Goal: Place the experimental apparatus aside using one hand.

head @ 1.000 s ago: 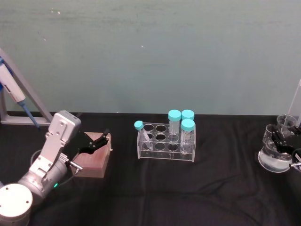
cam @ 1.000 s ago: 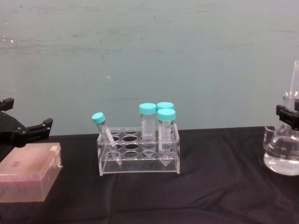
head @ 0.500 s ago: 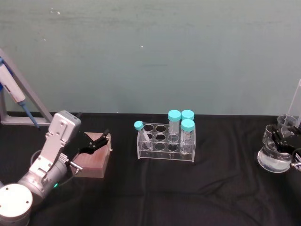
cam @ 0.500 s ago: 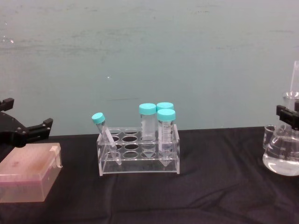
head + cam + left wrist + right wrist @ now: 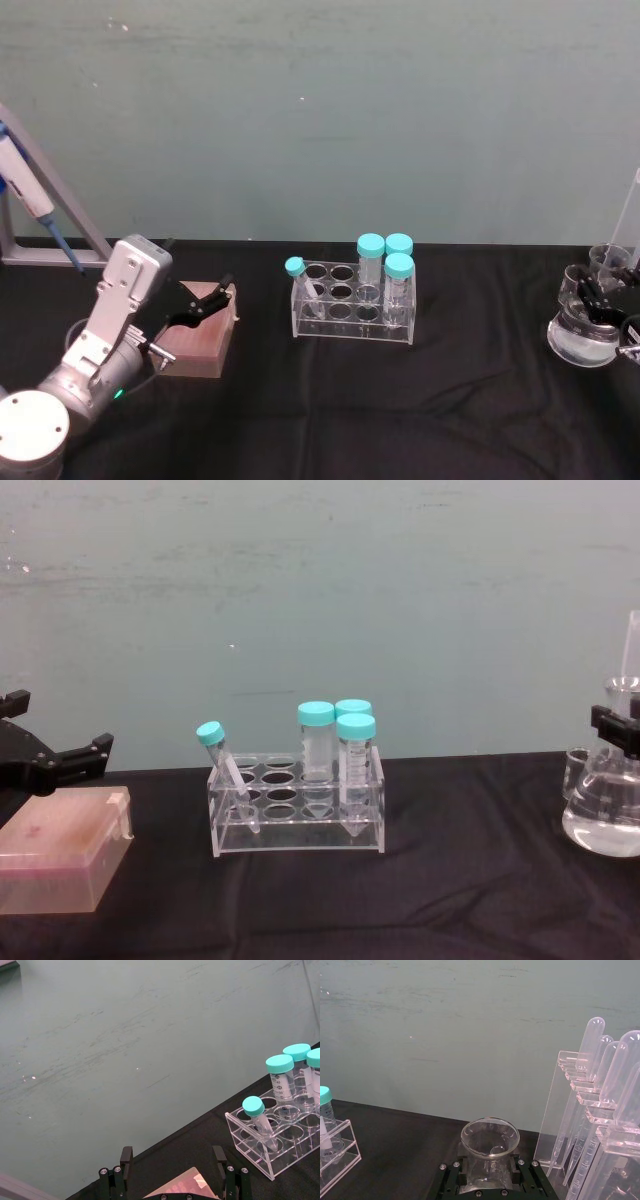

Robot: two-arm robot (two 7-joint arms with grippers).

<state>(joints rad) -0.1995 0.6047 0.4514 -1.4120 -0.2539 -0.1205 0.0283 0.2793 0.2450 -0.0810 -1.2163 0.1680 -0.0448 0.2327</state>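
Note:
At the table's far right stands the conical flask (image 5: 580,338) (image 5: 602,815) with clear liquid in it. My right gripper (image 5: 600,298) (image 5: 614,730) is shut on its neck; in the right wrist view the black jaws flank the neck just under the open mouth (image 5: 490,1141). A small glass beaker (image 5: 577,768) stands right behind the flask. The tall acrylic stand of pipettes (image 5: 600,1120) (image 5: 628,215) rises beside it at the view's edge. My left gripper (image 5: 205,303) (image 5: 172,1160) hangs open over a pink box at the left, holding nothing.
A clear tube rack (image 5: 352,305) (image 5: 298,805) with teal-capped tubes stands mid-table. The pink box (image 5: 198,340) (image 5: 62,860) lies at the left. A pipette on a grey stand (image 5: 40,215) leans at the far left. Black cloth covers the table.
The right gripper and flask have shifted very slightly; everything else, the left arm included, stays put.

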